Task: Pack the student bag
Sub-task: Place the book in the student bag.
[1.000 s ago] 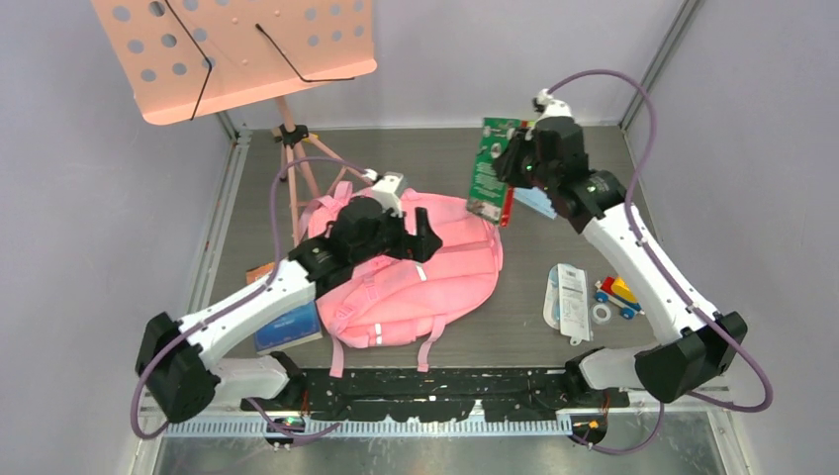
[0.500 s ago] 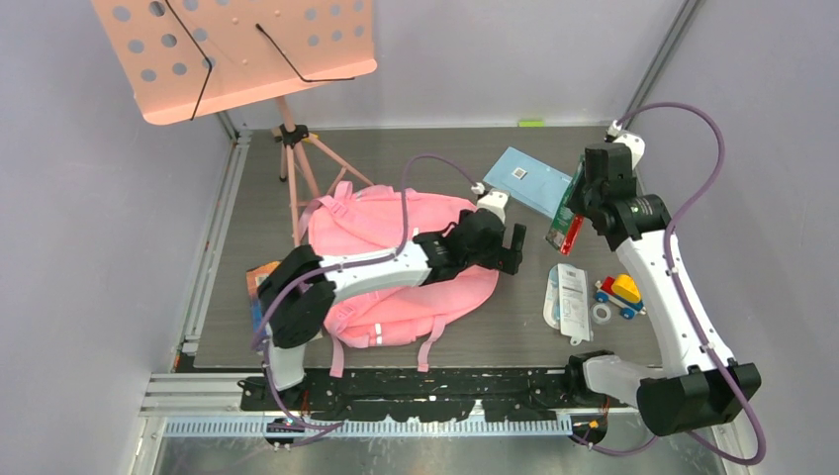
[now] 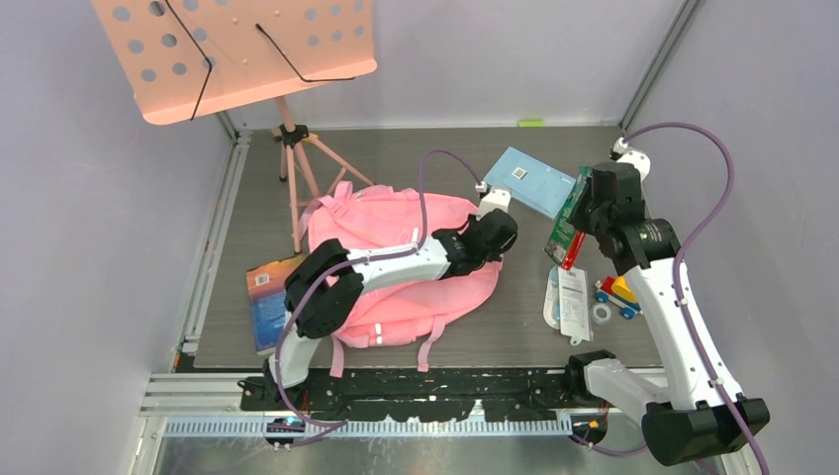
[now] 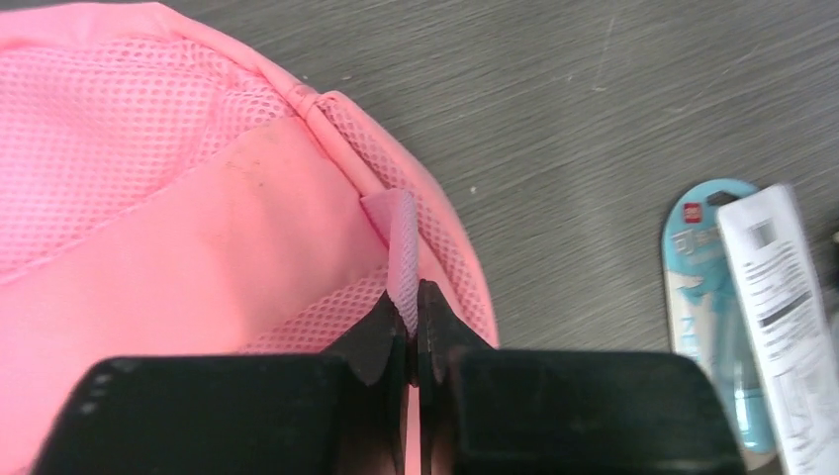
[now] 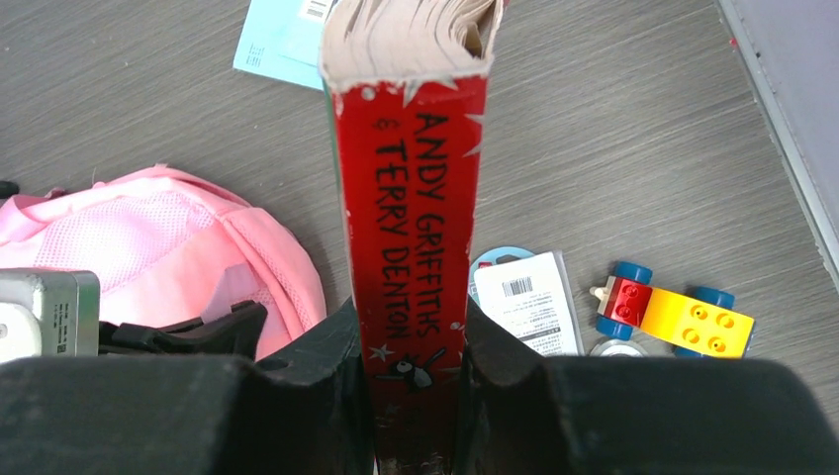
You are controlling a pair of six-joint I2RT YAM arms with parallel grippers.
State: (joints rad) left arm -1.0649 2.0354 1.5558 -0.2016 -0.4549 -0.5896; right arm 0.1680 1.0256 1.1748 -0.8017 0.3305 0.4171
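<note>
The bag (image 3: 366, 218) lies flat in the middle of the table (image 3: 416, 158). The left claw (image 4: 411, 322) is pinched tight on its pink pull tab (image 4: 401, 233) at the right edge. The right claw (image 5: 411, 376) clamps a red-spined book (image 5: 411, 198) on end just beside the bag. I'd draw the tab steadily along the seam and keep the book clear until an opening shows.

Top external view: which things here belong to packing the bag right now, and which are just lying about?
In the job:
student bag
its pink fabric tab, pinched in the left gripper
red-spined book, clamped in the right gripper

Lying about:
light blue book
blue-covered book left of the bag
blister pack
toy car
music stand
</note>
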